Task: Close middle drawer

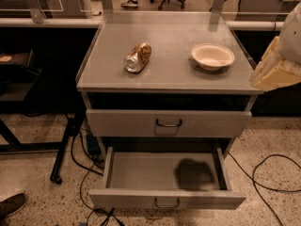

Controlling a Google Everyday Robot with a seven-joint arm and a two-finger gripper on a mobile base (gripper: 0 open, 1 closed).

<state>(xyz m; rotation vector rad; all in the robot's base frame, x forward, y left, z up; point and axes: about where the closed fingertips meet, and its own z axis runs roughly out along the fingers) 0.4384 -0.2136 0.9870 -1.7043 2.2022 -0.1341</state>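
Note:
The middle drawer (164, 173) is pulled far out of the grey metal cabinet. Its inside is empty, with a dark shadow at the right. Its low front panel (167, 199) has a small dark wire handle (167, 204) at the centre. Above it, a taller-fronted drawer (169, 123) with a larger handle is pushed in. My gripper (275, 74), a cream and white shape at the right edge of the view, hangs beside the cabinet's top right corner, well above and to the right of the open drawer. It touches nothing that I can see.
A crushed can (138, 57) lies on its side and a white bowl (212, 56) stands on the cabinet top (169, 74). Cables (270, 173) run over the speckled floor at right and left. A black table leg (66, 140) stands at left. A shoe (11, 205) is at the bottom left.

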